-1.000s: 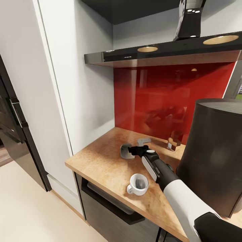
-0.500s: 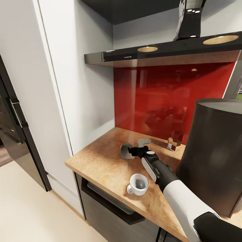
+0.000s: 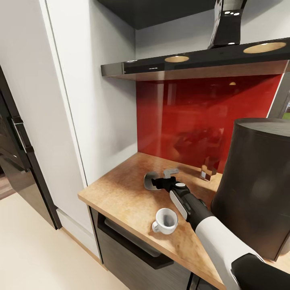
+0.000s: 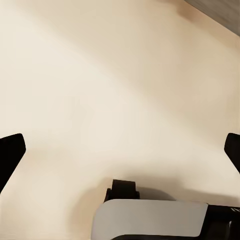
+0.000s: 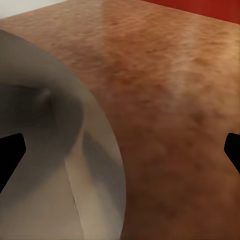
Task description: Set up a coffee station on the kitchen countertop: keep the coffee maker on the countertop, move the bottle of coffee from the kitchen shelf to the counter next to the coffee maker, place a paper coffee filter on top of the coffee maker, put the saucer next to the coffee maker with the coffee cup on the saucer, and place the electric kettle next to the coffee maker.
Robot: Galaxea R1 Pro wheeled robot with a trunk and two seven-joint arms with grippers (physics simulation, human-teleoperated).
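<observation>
On the right of my head view the dark cylindrical coffee maker (image 3: 257, 185) stands upright on the wooden countertop (image 3: 117, 193), the biggest thing before me, its long axis vertical. Behind it runs the red backsplash (image 3: 193, 117), with the black range hood (image 3: 193, 60) above. My right arm reaches forward across the counter, and the right gripper (image 3: 158, 183) sits just at the grey saucer (image 3: 151, 180), which lies tilted near the middle of the counter. In the right wrist view the saucer (image 5: 55, 150) looms large and pale between the two black fingertips (image 5: 10, 155), which stand wide apart at the frame edges, so the jaws are spread and not clamped on it. The white coffee cup (image 3: 165, 220) stands upright nearer the counter's front edge, mouth up, handle toward the left, apart from the saucer. A small brown-and-white item (image 3: 208, 171) rests by the backsplash; I cannot tell what it is.

Against a second ago, my right gripper has crept slightly down and to the left toward the saucer; the cup has not moved.

My left gripper (image 4: 120, 150) hangs over the cream floor (image 4: 100, 90), fingers apart.
</observation>
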